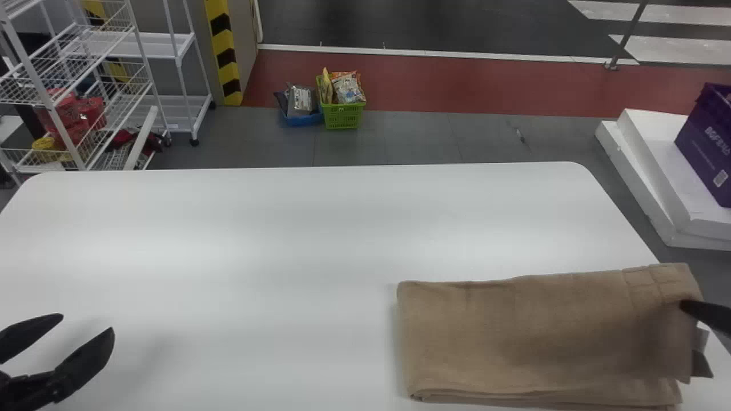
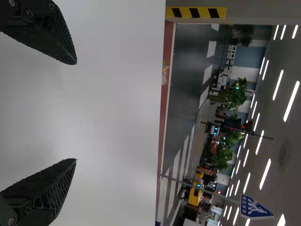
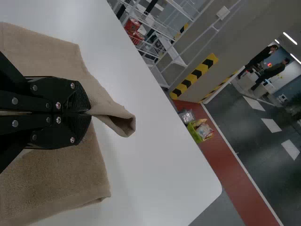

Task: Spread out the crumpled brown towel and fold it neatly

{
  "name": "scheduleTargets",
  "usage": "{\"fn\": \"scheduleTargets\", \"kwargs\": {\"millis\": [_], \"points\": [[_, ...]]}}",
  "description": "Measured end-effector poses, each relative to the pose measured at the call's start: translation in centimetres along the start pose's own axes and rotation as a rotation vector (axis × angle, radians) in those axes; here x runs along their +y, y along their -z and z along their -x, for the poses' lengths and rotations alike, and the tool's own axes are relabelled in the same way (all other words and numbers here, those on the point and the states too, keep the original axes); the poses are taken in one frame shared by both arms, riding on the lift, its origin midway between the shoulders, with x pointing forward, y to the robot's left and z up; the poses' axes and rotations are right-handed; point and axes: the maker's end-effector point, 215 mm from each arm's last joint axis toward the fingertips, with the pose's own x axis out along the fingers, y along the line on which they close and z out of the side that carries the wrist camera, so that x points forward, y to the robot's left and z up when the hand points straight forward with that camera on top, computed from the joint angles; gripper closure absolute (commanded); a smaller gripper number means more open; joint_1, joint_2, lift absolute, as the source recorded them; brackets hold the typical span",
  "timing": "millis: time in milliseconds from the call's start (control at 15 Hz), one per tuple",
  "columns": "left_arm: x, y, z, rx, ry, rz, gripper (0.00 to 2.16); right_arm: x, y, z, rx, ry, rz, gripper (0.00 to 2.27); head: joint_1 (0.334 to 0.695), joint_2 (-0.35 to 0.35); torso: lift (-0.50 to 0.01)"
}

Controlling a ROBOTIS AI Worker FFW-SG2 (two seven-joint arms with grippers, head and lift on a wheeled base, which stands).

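Towel (image 1: 542, 337), brown and folded into a long rectangle, lies on the near right part of the white table (image 1: 274, 240) in the head view, its layers stacked at the near edge. The right gripper (image 1: 705, 315) is at its right end, and the left gripper (image 1: 87, 323) is well apart from it, over the table's near left part, its 2 fingers spread with nothing between them. Past the table, 2 small baskets, 1 blue (image 1: 302, 119) and 1 green (image 1: 342, 116), sit side by side on the floor; a purple box (image 1: 708, 148) stands on white slabs (image 1: 657, 165) to the right. In the left wrist view, the left gripper (image 2: 75, 111) is wide open above the table's bare white surface. In the right wrist view, the right gripper (image 3: 89, 113) is clenched on a pinch of towel, and a loose, hollow fold pokes out beyond its fingertips.
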Motion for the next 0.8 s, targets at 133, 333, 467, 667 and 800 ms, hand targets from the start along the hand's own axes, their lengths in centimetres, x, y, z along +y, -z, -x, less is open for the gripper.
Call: {"fn": "scheduleTargets", "kwargs": {"millis": [133, 333, 467, 667, 800], "points": [[-0.1, 0.0, 0.0, 0.001, 0.001, 0.000, 0.07, -0.8, 0.8, 0.6, 0.011, 0.015, -0.015, 1.13, 0.695, -0.086, -0.128], [-0.3, 0.1, -0.3, 0.005, 0.007, -0.004, 0.07, -3.0, 4.1, 0.0, 0.083, 0.059, -0.069, 1.13, 0.695, -0.094, -0.128], [-0.4, 0.0, -0.4, 0.007, 0.008, -0.009, 0.07, -4.5, 5.8, -0.4, 0.121, 0.093, -0.099, 1.13, 0.695, -0.099, -0.128], [-0.5, 0.0, -0.5, 0.008, 0.011, -0.012, 0.07, -6.1, 5.7, -1.1, 0.127, 0.120, -0.129, 1.13, 0.695, -0.117, -0.128], [-0.6, -0.1, -0.5, 0.008, 0.013, -0.013, 0.07, -6.6, 4.6, -1.1, 0.107, 0.125, -0.132, 1.13, 0.695, -0.130, -0.128]]}}
